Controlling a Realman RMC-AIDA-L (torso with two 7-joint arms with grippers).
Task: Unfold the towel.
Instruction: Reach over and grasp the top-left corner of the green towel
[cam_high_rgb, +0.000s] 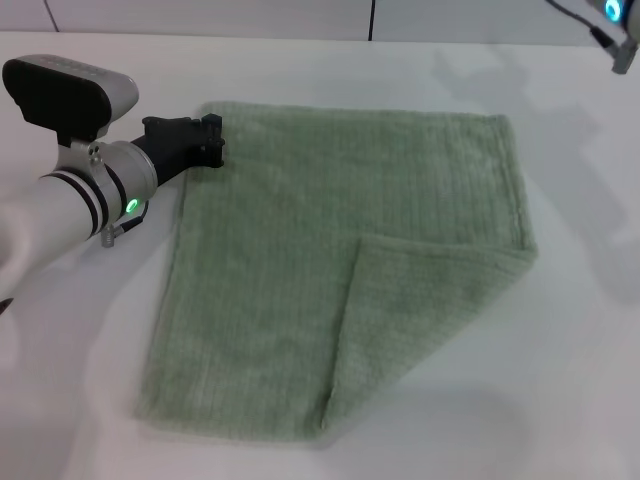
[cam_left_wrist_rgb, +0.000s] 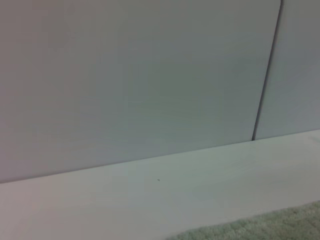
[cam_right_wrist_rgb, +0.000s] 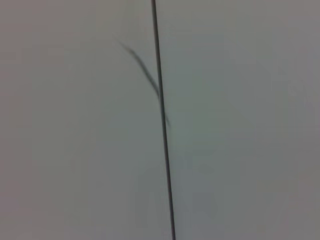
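The towel (cam_high_rgb: 330, 260) is a pale sage-green ribbed cloth lying flat on the white table (cam_high_rgb: 580, 330). Its near right corner is folded over toward the middle as a triangular flap (cam_high_rgb: 420, 310). My left gripper (cam_high_rgb: 208, 141) is black and sits low at the towel's far left corner, at the cloth's edge. A strip of the towel's edge shows in the left wrist view (cam_left_wrist_rgb: 270, 226). Only the wrist of my right arm (cam_high_rgb: 615, 25) shows, raised at the far right corner of the head view, away from the towel.
The white table extends on all sides of the towel. A grey wall with a dark vertical seam (cam_left_wrist_rgb: 265, 75) stands behind the table; the right wrist view shows only this wall and the seam (cam_right_wrist_rgb: 162, 125).
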